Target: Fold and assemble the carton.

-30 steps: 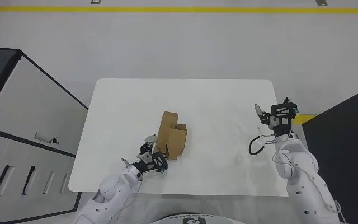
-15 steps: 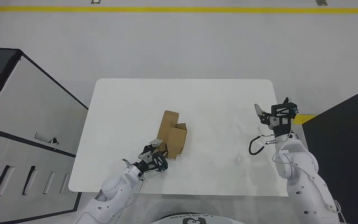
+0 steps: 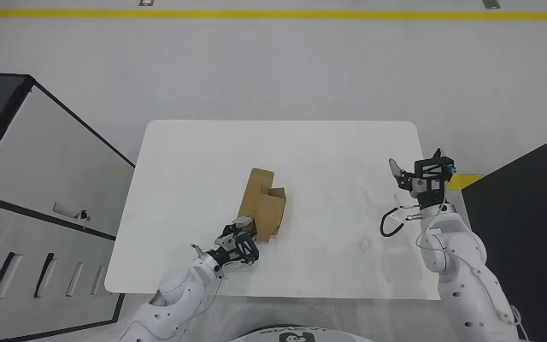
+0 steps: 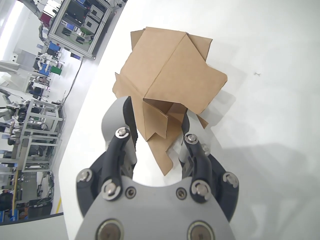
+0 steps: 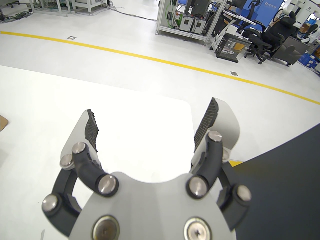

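A brown carton (image 3: 263,207), partly folded and with loose flaps, lies on its side near the middle of the white table (image 3: 342,154). In the left wrist view the carton (image 4: 172,76) shows its open end and hanging flaps toward the camera. My left gripper (image 3: 242,232) sits at the carton's near end, by the table's front edge. Its fingers are open and stand on either side of the lower flaps (image 4: 157,109). My right gripper (image 3: 417,164) is open and holds nothing above the table's right edge, far from the carton (image 5: 151,111).
A grey cabinet with a black frame (image 3: 34,171) stands to the left of the table and a dark panel (image 3: 513,197) stands at its right. Bare tabletop lies between the carton and the right arm.
My left gripper has moved down a little at the carton's near open end, so the flaps now lie between the fingers. The right arm has not moved.
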`<state>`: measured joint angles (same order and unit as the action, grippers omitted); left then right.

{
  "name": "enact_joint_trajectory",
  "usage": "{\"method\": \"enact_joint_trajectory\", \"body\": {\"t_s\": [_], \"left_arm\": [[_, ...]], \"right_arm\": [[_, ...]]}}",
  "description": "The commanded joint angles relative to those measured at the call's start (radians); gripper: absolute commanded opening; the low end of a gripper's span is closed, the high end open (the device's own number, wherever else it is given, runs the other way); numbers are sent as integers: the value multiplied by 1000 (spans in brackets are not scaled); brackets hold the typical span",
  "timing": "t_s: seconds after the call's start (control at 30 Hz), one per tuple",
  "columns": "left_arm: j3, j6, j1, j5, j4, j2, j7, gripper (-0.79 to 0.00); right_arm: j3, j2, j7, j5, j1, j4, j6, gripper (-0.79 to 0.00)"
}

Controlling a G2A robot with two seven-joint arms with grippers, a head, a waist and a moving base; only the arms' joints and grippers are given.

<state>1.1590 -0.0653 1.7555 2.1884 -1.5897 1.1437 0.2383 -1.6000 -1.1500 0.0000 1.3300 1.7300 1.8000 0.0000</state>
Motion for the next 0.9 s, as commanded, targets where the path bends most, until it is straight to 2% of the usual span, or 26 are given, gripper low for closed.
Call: {"method": "enact_joint_trajectory", "body": {"t_s": [0.0,0.4,0.47,0.5,0.53,0.57,0.6,0.87], "left_arm": [[-4,16,-3,-15,5,2,-6,-397],[-33,55,-34,-50,42,13,-37,-443],[-38,57,-45,-81,49,17,-41,-483],[-39,61,-49,-85,53,18,-41,-533],[-40,65,-52,-93,55,19,-40,-600],[-40,67,-55,-102,56,20,-37,-736],[-40,66,-57,-106,56,20,-33,-785],[5,23,-45,-130,-7,10,9,-785]], "right_arm": [[0,0,0,0,0,0,0,0],[0,0,0,0,0,0,0,0],[0,0,0,0,0,0,0,0],[0,0,0,0,0,0,0,0],[0,0,0,0,0,0,0,0],[0,0,0,0,0,0,0,0],[0,0,0,0,0,0,0,0],[0,0,0,0,0,0,0,0]]}}
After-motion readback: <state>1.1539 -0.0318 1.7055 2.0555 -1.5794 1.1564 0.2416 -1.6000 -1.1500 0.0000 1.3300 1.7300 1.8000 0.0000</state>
